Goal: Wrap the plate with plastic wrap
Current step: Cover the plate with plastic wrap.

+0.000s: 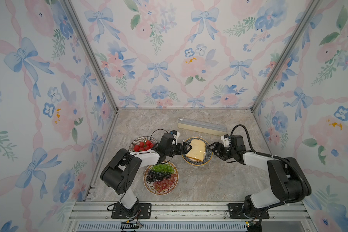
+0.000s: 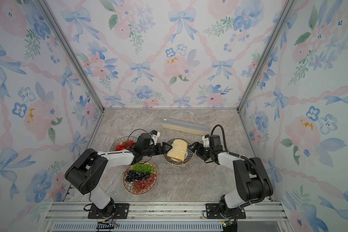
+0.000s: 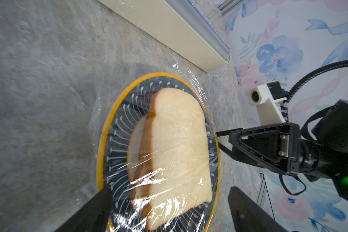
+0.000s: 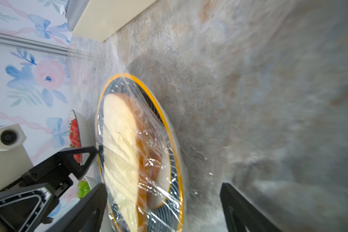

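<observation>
A dark patterned plate (image 1: 197,162) (image 2: 178,162) with a yellow rim holds slices of bread (image 1: 196,150) in mid-table. Clear, crinkly plastic wrap (image 3: 149,177) (image 4: 156,160) lies over the bread and plate, and its edges spill onto the table. My left gripper (image 1: 187,148) (image 2: 168,148) (image 3: 170,192) is open at the plate's left edge, with one finger on each side of the rim. My right gripper (image 1: 210,147) (image 2: 193,147) (image 4: 163,186) is open at the right edge. Neither holds anything. The cream wrap box (image 1: 202,126) (image 2: 186,126) lies behind the plate.
A bowl of strawberries (image 1: 142,145) stands left of the plate, under my left arm. A plate of green, dark and red grapes (image 1: 161,176) sits at the front left. Floral walls close in the table on three sides.
</observation>
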